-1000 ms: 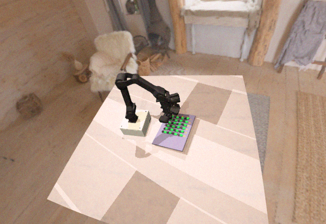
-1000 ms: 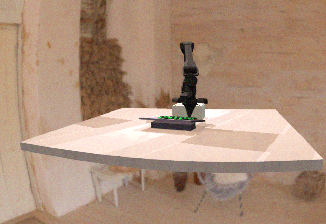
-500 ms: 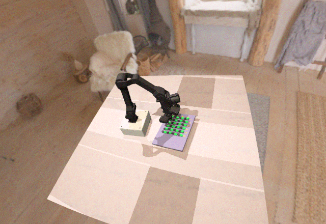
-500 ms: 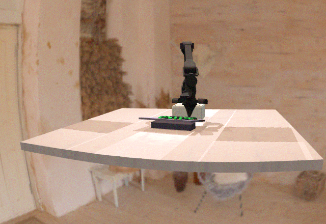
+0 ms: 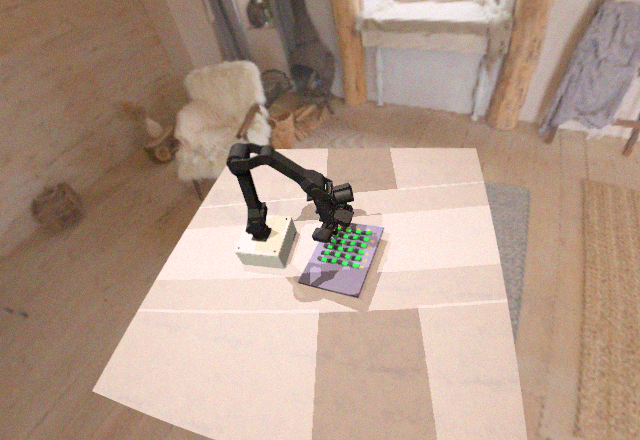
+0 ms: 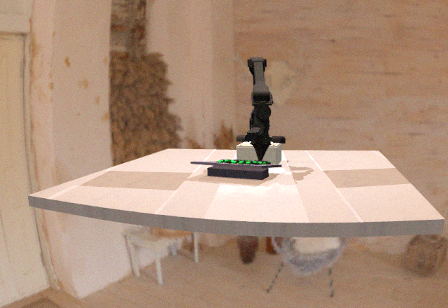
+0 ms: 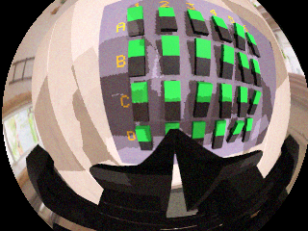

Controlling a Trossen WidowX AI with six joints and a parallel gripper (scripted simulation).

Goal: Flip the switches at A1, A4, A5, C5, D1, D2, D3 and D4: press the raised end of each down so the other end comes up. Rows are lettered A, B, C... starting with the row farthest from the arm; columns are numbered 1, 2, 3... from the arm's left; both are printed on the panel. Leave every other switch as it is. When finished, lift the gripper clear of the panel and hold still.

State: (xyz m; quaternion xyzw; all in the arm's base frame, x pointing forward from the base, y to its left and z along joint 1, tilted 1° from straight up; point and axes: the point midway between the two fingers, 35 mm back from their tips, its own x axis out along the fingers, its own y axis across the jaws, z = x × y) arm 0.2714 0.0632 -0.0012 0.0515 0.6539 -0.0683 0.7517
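The purple panel (image 5: pixel 338 282) (image 6: pixel 201 162) (image 7: pixel 110 43) carries rows A to D of green-and-black rocker switches. My gripper (image 6: pixel 260 159) (image 7: pixel 173 133) is shut and empty, tips down over the panel's near row. In the wrist view the tips cover the near half of switch D2 (image 7: pixel 171 126); whether they touch it is hidden. Switches D1 (image 7: pixel 143 133), D3 (image 7: pixel 198 130) and D4 (image 7: pixel 219 127) stand beside it in that row. Switches A1 (image 7: pixel 136 14), A4 (image 7: pixel 220 22), A5 (image 7: pixel 239 30) and C5 (image 7: pixel 243 93) are in view farther up. Their tilts are hard to tell.
The panel rests on a dark base block (image 6: pixel 236 173) on the table (image 5: pixel 248 352) (image 6: pixel 144 199). The arm's pale mounting box (image 5: pixel 262 257) (image 6: pixel 276 154) stands close behind the panel's near edge. Shadow bands cross the table and part of the panel.
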